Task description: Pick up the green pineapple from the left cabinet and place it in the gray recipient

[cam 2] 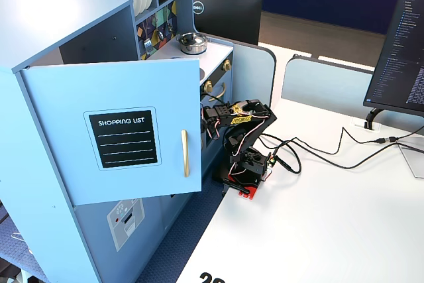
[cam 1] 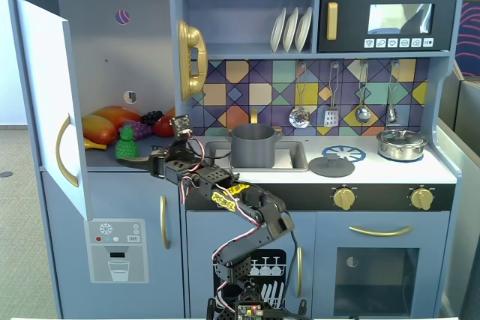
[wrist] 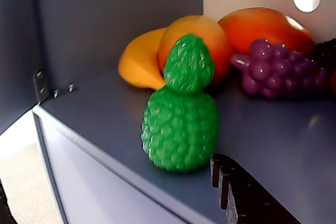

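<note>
green pineapple [wrist: 181, 114] upright on shelf edge in wrist view, cabinet door [cam 2: 112, 130] hides it side-on, hand [cam 1: 142, 160] opening unclear

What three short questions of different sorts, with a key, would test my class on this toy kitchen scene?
1. True or false: the green pineapple stands upright on the shelf of the left cabinet.
2. Which fruit lies right of the pineapple in the wrist view? A) purple grape bunch B) red strawberry C) blue plum
3. Fill in: the gray recipient sits in the ____ on the counter.

Key: 1. True, and the gripper is close beside it near the shelf's front edge, not yet holding it. 2. A. 3. sink.
</note>
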Robot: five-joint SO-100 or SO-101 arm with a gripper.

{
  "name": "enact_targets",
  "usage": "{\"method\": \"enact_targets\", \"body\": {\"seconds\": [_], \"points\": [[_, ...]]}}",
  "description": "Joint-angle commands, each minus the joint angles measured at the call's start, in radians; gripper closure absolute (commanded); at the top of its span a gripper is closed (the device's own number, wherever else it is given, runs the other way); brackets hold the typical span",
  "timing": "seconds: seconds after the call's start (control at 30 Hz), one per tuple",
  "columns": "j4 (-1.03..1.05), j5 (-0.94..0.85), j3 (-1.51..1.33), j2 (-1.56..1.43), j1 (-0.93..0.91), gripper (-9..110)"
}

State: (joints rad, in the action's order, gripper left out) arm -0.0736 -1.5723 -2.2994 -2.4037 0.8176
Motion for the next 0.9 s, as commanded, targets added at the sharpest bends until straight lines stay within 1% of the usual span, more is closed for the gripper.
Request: {"method": "enact_targets", "body": {"seconds": [0.0,0.5,0.87], "points": [[-0.087,0.014,0.103,0.075,-0.011,52],[-0.219,0.032,0.29,0.367,-0.057,54],[-0.244,0.031,0.387,0.512,-0.074,54]]}}
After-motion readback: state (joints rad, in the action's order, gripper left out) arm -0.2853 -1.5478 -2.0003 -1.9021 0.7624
